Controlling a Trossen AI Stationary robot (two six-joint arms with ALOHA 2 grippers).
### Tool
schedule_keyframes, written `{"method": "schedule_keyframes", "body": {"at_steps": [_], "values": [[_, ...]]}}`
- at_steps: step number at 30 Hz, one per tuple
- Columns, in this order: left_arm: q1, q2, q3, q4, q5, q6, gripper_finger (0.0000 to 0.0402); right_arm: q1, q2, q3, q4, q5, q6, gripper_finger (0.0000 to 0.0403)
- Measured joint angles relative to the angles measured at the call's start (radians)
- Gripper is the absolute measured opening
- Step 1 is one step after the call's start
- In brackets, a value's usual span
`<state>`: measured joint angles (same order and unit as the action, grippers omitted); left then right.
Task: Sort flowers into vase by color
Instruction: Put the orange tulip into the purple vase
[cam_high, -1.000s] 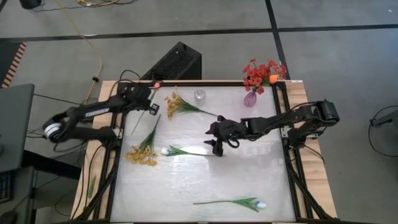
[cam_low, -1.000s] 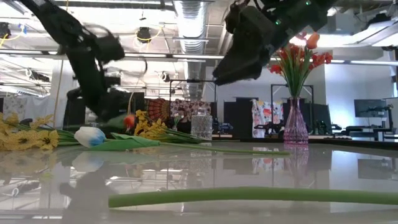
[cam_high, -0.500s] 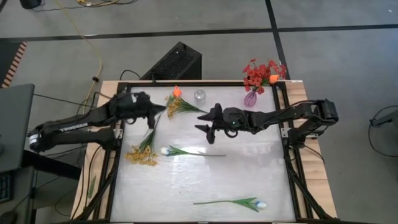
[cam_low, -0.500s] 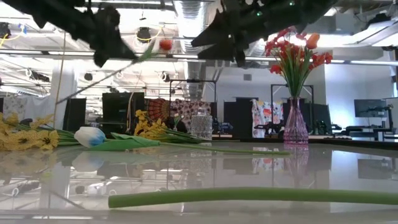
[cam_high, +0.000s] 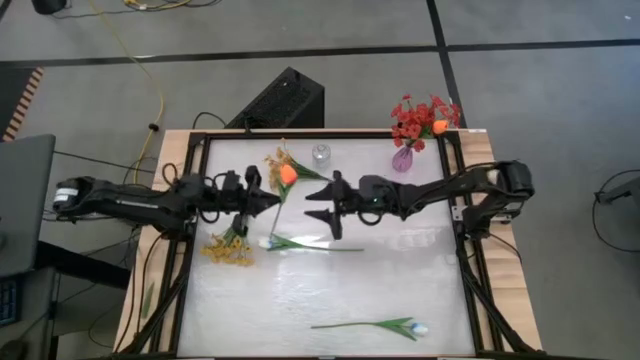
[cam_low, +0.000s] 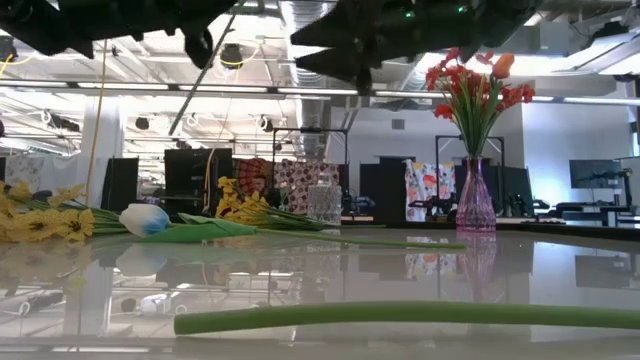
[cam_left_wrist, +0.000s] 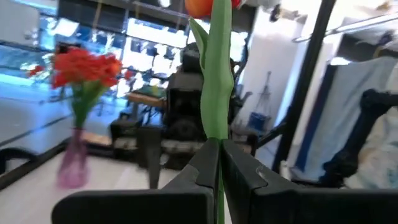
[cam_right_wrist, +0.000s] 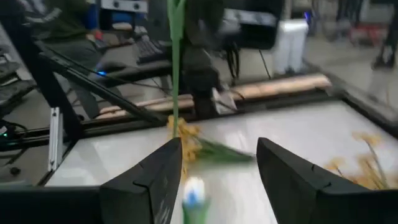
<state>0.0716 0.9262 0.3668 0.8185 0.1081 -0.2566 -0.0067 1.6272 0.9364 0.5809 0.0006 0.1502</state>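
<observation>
An orange tulip, bud (cam_high: 288, 173) up on a green stem (cam_left_wrist: 214, 93), is held above the table's far left part by my left gripper (cam_high: 270, 197), which is shut on it. My right gripper (cam_high: 318, 203) faces it from the right, open and holding nothing, a short gap away. The stem (cam_right_wrist: 176, 62) shows beyond its fingers (cam_right_wrist: 163, 177). A pink vase (cam_high: 402, 159) with red flowers (cam_high: 424, 118) and one orange bud stands at the far right. A clear glass vase (cam_high: 320, 154) stands at the far middle. My left gripper pinches the orange tulip's stem (cam_left_wrist: 217, 144) between its two fingers, some way below the bud. The fingers come level from the table's left and lie across the stem. The flower stands nearly upright, bud on top, lifted clear of the table, with its lower stem (cam_low: 200, 80) hanging below.
Yellow sprays lie at the far left (cam_high: 283, 165) and at the left edge (cam_high: 228, 247). A white tulip (cam_high: 266, 242) lies on the table below the grippers, its stem pointing right. Another white tulip (cam_high: 417, 328) lies near the front edge, its stem (cam_low: 400, 312) close to the low camera.
My left gripper has carried the orange tulip from the far left corner toward the middle, up off the table, and has tipped from pointing down to level. The flower now stands upright. My right gripper has risen, moved left and levelled out, still open.
</observation>
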Motion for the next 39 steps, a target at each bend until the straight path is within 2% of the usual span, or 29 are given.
{"method": "schedule_keyframes", "body": {"at_steps": [4,10,19,22,26,32,36,39], "values": [[-0.043,0.124,0.0,0.129,-0.002,-0.001,0.0,0.037,0.093,0.036,0.125,-0.004,-0.065,0.0234],[-0.056,0.244,0.0,0.257,-0.01,-0.038,0.0,0.081,0.148,0.106,0.13,-0.004,-0.172,0.0234],[-0.056,0.27,0.003,0.278,-0.01,-0.034,0.0,0.083,0.16,0.144,0.102,0.003,-0.167,0.0226],[-0.056,0.27,0.003,0.286,-0.012,-0.033,0.0,0.082,0.16,0.143,0.097,0.004,-0.16,0.0197],[-0.056,0.27,0.003,0.291,-0.022,-0.023,0.0,0.078,0.16,0.143,0.082,0.004,-0.158,0.0133],[-0.055,0.27,0.003,0.254,-0.128,-0.043,0.0003,0.075,0.16,0.143,0.08,0.006,-0.16,0.0023],[-0.055,0.27,0.003,0.206,-0.079,-0.029,0.0026,0.081,0.15,0.143,0.014,0.021,-0.15,0.0026],[-0.055,0.268,0.003,0.165,-0.029,-0.007,0.0053,0.097,0.106,0.141,-0.132,0.105,-0.152,0.0032]]}}
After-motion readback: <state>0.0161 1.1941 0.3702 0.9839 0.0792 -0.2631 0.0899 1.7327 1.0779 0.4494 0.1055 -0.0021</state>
